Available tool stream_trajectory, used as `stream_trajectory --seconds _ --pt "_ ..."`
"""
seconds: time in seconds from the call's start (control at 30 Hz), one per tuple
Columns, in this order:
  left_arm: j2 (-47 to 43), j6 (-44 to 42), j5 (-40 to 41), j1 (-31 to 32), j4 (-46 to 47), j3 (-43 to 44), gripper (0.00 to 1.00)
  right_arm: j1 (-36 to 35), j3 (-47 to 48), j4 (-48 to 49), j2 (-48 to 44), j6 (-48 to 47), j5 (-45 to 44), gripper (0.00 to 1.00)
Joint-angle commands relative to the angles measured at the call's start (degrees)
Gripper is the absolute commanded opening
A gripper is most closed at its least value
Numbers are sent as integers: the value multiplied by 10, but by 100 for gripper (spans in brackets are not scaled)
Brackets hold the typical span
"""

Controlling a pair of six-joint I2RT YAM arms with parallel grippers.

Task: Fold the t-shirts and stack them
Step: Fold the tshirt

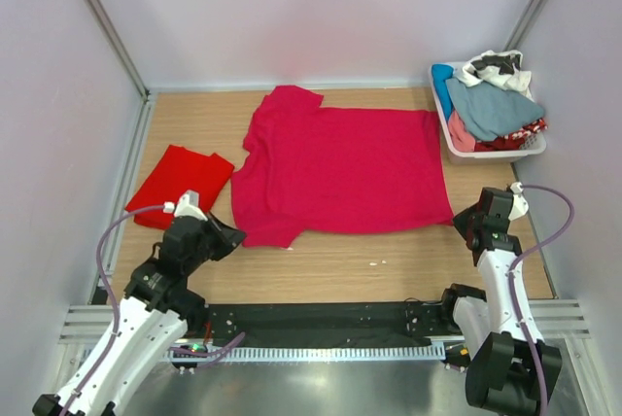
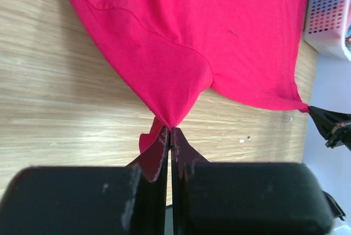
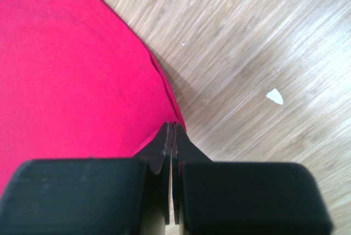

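Across the middle of the pale wooden counter (image 1: 389, 262) lies the deep raspberry-crimson short-sleeved t-shirt (image 1: 340, 168), spread flat with its collar to the left and its hem to the right. The brighter scarlet red t-shirt (image 1: 180, 183) sits folded close beside it at the left, and a white plastic basket (image 1: 491, 156) of mixed clothes stands at the far right. The left pincer (image 2: 169, 130) is clenched on the tip of the near-left sleeve, where the cloth draws up into a small peak between the jaws. The right pincer (image 3: 171, 128) is clenched on the near-right hem corner. The crimson fabric looks thin, light and limp: it will likely sag and crease wherever it is unsupported, and a thin pinch could slip free. Corners and seamed edges such as these two seem the best holds, so both should be lifted together and evenly.
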State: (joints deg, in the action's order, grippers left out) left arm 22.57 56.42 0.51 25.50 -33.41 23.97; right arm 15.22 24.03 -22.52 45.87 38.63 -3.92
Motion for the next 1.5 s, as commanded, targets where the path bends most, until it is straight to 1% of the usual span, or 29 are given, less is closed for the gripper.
stream_trajectory --seconds 0.0,0.13,0.2,0.3,0.5,0.57,0.7,0.93,1.2,1.47 --pt "19 3 24 2 -25 17 0 1 -3 7 -3 12 -21 1" --pt "102 -15 41 3 -8 59 0 1 7 36 19 0 -10 1" --pt "158 -21 44 2 -2 91 0 1 11 47 41 -6 -4 1" --pt "212 -35 53 2 6 134 0 1 22 67 76 -15 12 1" --pt "259 -57 86 2 14 214 0 1 65 94 134 -34 7 1" --pt "292 -64 92 2 11 244 0 1 86 97 151 -37 6 1" --pt "349 -70 93 2 17 279 0 1 110 109 190 -32 5 1" --pt "440 -89 119 0 48 349 0 1 159 135 256 -15 -11 1" --pt "553 -114 122 -13 57 428 0 0 196 150 323 -6 -19 1" --pt "627 -142 128 -30 56 492 0 -17 213 158 363 -5 -27 1"
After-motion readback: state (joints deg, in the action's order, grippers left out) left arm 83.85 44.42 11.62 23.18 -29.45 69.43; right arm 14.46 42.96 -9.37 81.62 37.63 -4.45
